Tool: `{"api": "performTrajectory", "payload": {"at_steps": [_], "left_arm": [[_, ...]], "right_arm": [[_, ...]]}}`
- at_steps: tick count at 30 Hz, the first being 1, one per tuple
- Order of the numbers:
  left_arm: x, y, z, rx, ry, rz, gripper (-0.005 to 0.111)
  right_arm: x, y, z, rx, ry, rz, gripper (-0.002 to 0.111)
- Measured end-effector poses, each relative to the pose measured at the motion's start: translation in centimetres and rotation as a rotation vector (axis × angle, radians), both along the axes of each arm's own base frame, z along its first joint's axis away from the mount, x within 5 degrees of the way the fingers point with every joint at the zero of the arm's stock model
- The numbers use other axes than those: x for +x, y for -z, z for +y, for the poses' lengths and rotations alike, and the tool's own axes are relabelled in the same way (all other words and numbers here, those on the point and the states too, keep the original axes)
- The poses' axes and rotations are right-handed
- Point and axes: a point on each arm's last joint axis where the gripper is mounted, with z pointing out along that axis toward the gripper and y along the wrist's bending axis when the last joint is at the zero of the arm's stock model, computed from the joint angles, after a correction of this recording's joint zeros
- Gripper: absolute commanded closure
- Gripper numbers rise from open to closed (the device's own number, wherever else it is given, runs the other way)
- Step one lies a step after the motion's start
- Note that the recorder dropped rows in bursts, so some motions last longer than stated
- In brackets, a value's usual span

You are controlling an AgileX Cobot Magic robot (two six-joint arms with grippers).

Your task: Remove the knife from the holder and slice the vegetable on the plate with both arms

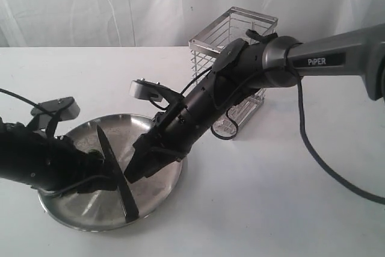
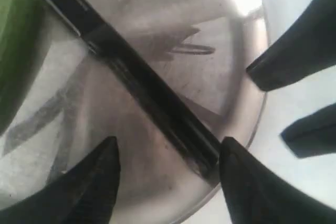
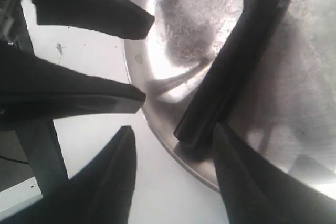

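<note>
Currently, knife (image 1: 108, 150) lying across plate (image 1: 90, 210), green vegetable (image 2: 18, 40) beside it, wire holder (image 1: 240, 34) beyond.

I hold my left arm (image 1: 36, 164) low, coming in from the left, with the left gripper (image 2: 170, 142) angled down and its jaws spread wide. My right arm (image 1: 325, 58) slopes down across the middle. The right gripper (image 3: 173, 128) is likewise parted, its tips near the left's.

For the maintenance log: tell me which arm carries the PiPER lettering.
The right arm, grey and black, stretched past the wire holder to the plate. The left arm is all black and shows no lettering.
</note>
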Motion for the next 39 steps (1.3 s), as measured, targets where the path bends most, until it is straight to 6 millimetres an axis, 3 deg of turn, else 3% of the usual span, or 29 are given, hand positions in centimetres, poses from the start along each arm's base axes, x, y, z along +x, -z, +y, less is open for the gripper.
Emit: {"api": "performTrajectory", "payload": {"at_steps": [11, 19, 28, 34, 39], "left_arm": [[0.3, 1.0, 0.0, -0.009, -0.05, 0.036, 0.051], [0.2, -2.1, 0.1, -0.023, -0.033, -0.092, 0.051], [-0.8, -4.6, 0.4, -0.026, -0.008, -0.202, 0.052], [-1.4, -5.7, 1.3, -0.035, -0.004, -0.224, 0.052], [-1.9, -5.5, 2.3, -0.021, -0.014, -0.211, 0.052]], "right_arm": [[0.4, 2.4, 0.0, 0.018, 0.008, 0.077, 0.064], [0.7, 2.8, 0.3, 0.007, 0.04, 0.034, 0.054], [-1.2, 3.6, 2.2, -0.137, -0.035, -0.028, 0.054], [-1.5, 2.7, 3.9, -0.16, -0.03, -0.07, 0.054], [-1.3, 2.3, 4.9, -0.195, 0.007, -0.134, 0.054]]}}
